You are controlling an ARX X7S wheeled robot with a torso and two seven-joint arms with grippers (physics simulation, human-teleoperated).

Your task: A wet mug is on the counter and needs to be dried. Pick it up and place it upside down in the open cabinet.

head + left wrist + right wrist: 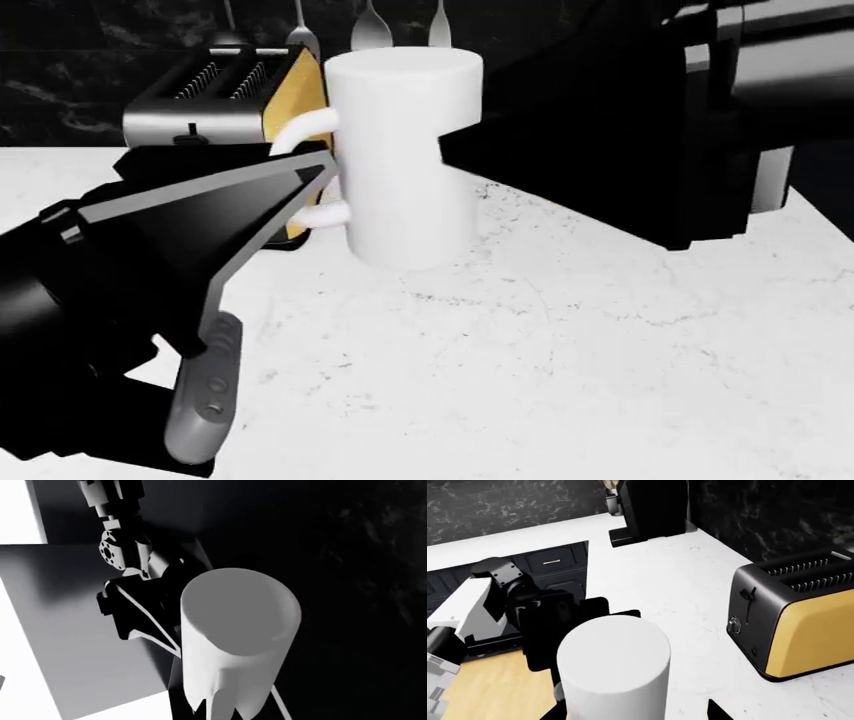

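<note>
The white mug (400, 150) is upside down in mid-air over the counter (601, 350), its loop handle toward my left arm. My left gripper (327, 180) reaches in from the lower left and is shut on the mug's handle, with dark fingers tight against both its sides. My right gripper (451, 152) comes from the right. Its black fingers straddle the mug (614, 670), and a strip of counter (660, 570) shows between one finger and the mug wall, so it is open. The open cabinet is out of view.
A yellow-sided toaster (220, 90) sits just behind the mug, also in the right wrist view (794, 615). Spoons hang on the dark wall (374, 25). A black appliance (650, 510) stands at the counter's far end. Dark drawers (554, 560) and wood floor (487, 685) lie past the edge.
</note>
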